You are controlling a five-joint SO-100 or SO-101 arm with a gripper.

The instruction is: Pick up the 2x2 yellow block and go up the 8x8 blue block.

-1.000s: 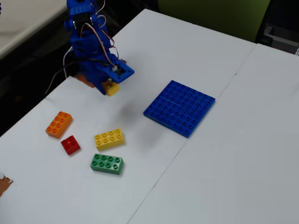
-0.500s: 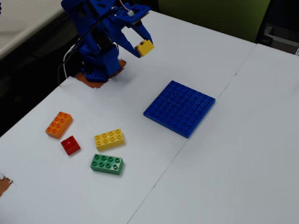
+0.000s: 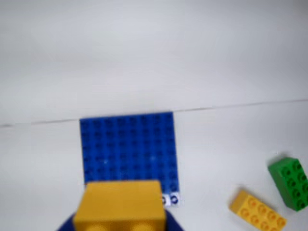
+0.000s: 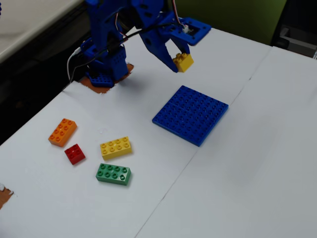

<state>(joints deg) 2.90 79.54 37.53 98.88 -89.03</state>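
My gripper (image 4: pixel 179 60) is shut on the 2x2 yellow block (image 4: pixel 183 62) and holds it in the air, above the table just beyond the far left edge of the 8x8 blue block (image 4: pixel 190 114) in the fixed view. In the wrist view the yellow block (image 3: pixel 123 204) fills the bottom centre between the blue fingers (image 3: pixel 173 226), and the blue baseplate (image 3: pixel 129 147) lies flat on the white table ahead of it. The fingertips are mostly hidden by the block.
In the fixed view a longer yellow brick (image 4: pixel 115 147), a green brick (image 4: pixel 113 173), a red brick (image 4: pixel 75 153) and an orange brick (image 4: pixel 63 132) lie at the left. The wrist view shows the yellow brick (image 3: pixel 257 211) and the green brick (image 3: pixel 290 183) at the lower right. A table seam (image 4: pixel 223 119) runs past the baseplate.
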